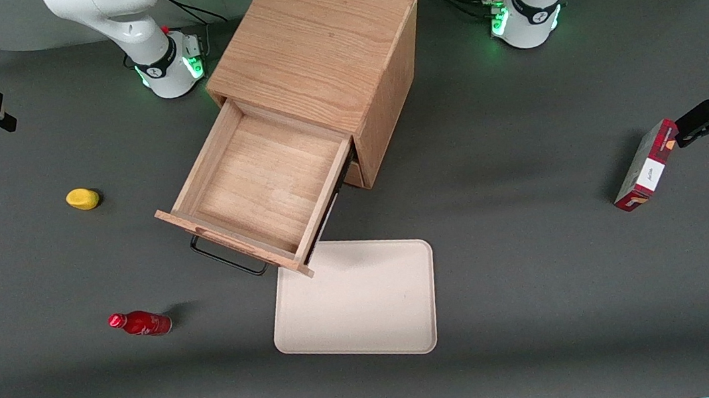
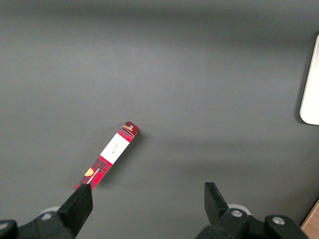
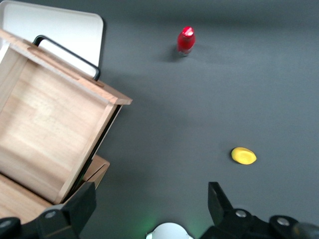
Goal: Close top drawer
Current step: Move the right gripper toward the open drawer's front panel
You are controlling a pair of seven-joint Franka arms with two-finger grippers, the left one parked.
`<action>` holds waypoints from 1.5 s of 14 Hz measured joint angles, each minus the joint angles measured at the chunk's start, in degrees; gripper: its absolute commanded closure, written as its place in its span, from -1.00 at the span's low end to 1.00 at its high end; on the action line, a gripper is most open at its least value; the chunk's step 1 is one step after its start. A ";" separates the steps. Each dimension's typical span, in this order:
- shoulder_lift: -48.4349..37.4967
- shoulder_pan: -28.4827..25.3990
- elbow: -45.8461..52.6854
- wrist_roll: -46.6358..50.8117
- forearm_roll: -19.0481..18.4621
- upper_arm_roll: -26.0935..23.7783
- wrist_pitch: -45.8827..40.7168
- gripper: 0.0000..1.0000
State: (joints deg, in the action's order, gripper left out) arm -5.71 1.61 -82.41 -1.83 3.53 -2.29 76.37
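The oak cabinet stands mid-table. Its top drawer is pulled far out and its light-oak inside is bare. The black wire handle is on the drawer front, facing the front camera. The drawer also shows in the right wrist view, with its handle. My right gripper is open and holds nothing; it hangs high at the working arm's end of the table, well apart from the drawer. In the right wrist view the gripper shows both dark fingers spread wide over bare table.
A cream tray lies in front of the drawer, its corner under the drawer front. A red bottle stands upright, and a yellow lemon-like object sits toward the working arm's end. A red box stands toward the parked arm's end.
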 measured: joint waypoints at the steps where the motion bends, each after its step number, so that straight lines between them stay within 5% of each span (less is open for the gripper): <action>1: 2.32 -0.81 3.67 -0.33 0.17 -0.30 -2.09 -1.00; 9: 29.89 -4.94 33.74 -10.88 0.22 -5.34 -4.67 -1.00; 15: 34.85 -6.40 35.49 -27.85 0.22 -11.69 -4.25 -1.00; 21: 42.52 -5.99 35.70 -35.95 0.21 -12.62 -2.87 -1.00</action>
State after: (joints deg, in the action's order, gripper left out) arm 36.81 -4.39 -46.72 -37.78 3.74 -14.91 73.50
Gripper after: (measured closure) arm 0.000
